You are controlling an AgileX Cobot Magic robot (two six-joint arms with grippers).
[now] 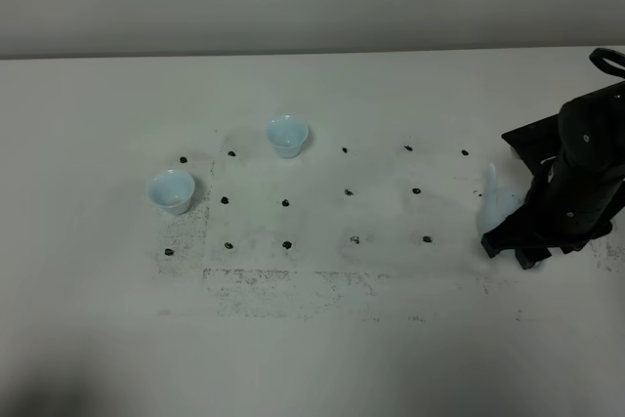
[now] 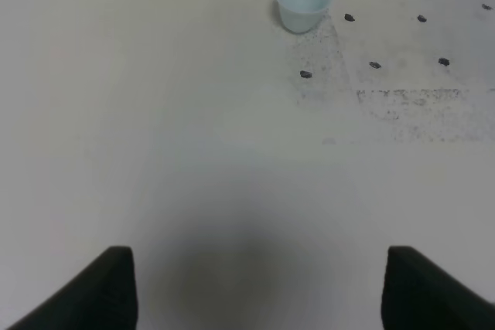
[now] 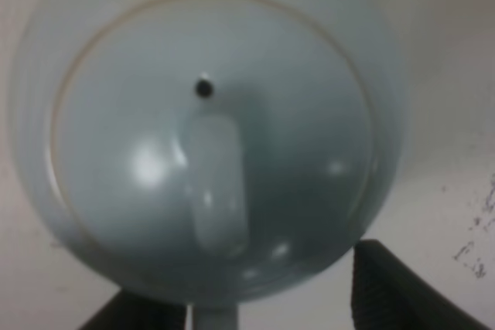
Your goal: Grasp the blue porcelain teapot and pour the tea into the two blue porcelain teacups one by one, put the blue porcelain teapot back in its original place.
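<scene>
Right hand (image 3: 247,287): released. You have its fingers (image 3: 402,291) standing wide apart at one end of the blue porcelain teapot (image 3: 209,137), with a pale part of the pot between them and no pad visibly pressing on it. The right wrist camera looks straight down on the lid, its knob (image 3: 218,191) and the small vent hole (image 3: 203,87), so the pot stands upright.

Teapot location: right side of the desk (image 1: 322,358), beneath the right arm (image 1: 576,178). From the high camera only its spout (image 1: 493,197) shows, facing toward the middle of the desk.

Left hand (image 2: 259,268): released, fingers wide apart, nothing between them, over bare desk.

Cups: the left teacup (image 1: 172,190) and the far teacup (image 1: 287,135) stand upright among the black dot marks (image 1: 285,203), apart from each other and well apart from the teapot. You cannot tell from these views whether either holds tea.
</scene>
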